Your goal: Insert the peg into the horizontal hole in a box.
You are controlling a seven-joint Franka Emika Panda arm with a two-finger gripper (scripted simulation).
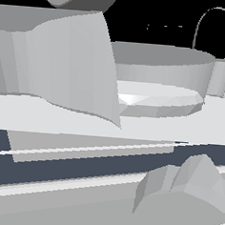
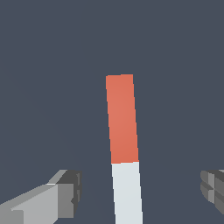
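Observation:
In the wrist view the peg [image 2: 124, 140] lies flat on the dark grey-blue floor, an orange-red half joined to a whitish half. My gripper [image 2: 142, 192] hangs above it and is open. One grey finger [image 2: 65, 194] stands on one side of the whitish half and the other finger [image 2: 214, 188] on the opposite side, both well apart from the peg. The box and its hole are out of view. The exterior view is filled by pale grey arm parts [image 1: 70, 63] seen close up, which hide the peg and the fingers.
Dark grey-blue floor [image 2: 52, 65] surrounds the peg in the wrist view. In the exterior view a strip of the same floor [image 1: 81, 167] shows between the grey arm shells.

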